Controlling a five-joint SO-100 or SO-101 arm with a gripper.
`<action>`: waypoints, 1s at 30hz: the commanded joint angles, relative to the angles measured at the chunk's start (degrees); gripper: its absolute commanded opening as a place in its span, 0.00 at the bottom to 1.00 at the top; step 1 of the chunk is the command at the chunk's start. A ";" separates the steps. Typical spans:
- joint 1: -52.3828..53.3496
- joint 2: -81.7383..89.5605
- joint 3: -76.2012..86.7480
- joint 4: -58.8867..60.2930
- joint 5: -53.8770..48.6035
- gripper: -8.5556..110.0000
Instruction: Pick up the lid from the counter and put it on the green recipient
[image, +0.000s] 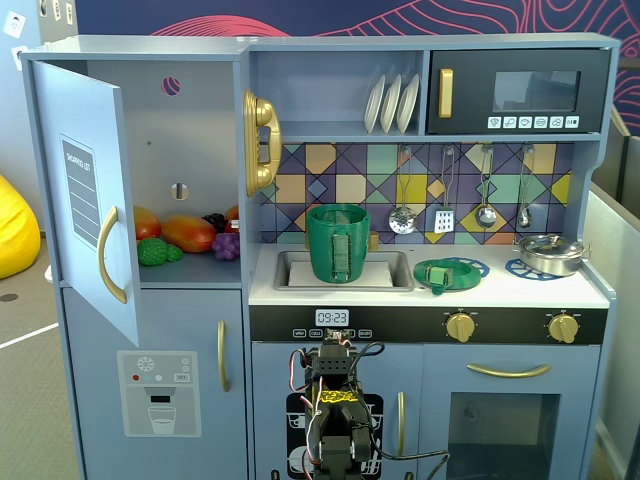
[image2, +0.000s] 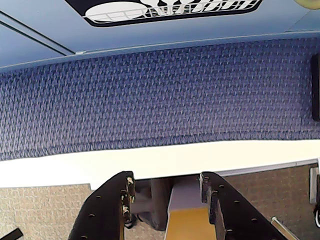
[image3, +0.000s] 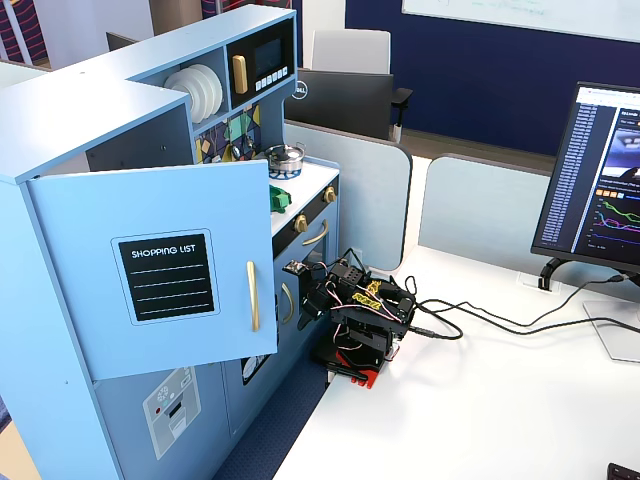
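Observation:
The lid (image: 445, 274) is a flat green disc with a raised handle. It lies on a blue burner ring on the toy kitchen's white counter, right of the sink. The green recipient (image: 338, 243), a tall dark green pot with a ribbed side strip, stands upright in the sink. My arm (image: 337, 400) sits folded low in front of the kitchen, well below the counter, and also shows on the white table as the arm (image3: 360, 320). In the wrist view my gripper (image2: 167, 177) is open and empty, facing the table edge and blue carpet.
A shiny silver pot (image: 548, 253) stands on the right burner. The fridge door (image: 90, 190) hangs open at the left, with toy food on the shelf behind it. Utensils hang on the tiled back wall. A monitor (image3: 605, 180) and cables lie on the table (image3: 480, 400).

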 joint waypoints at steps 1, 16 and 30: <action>6.33 -0.35 0.53 10.46 0.26 0.07; 6.68 -0.35 0.26 5.98 3.60 0.07; 28.56 -23.20 -18.46 -66.36 -5.71 0.10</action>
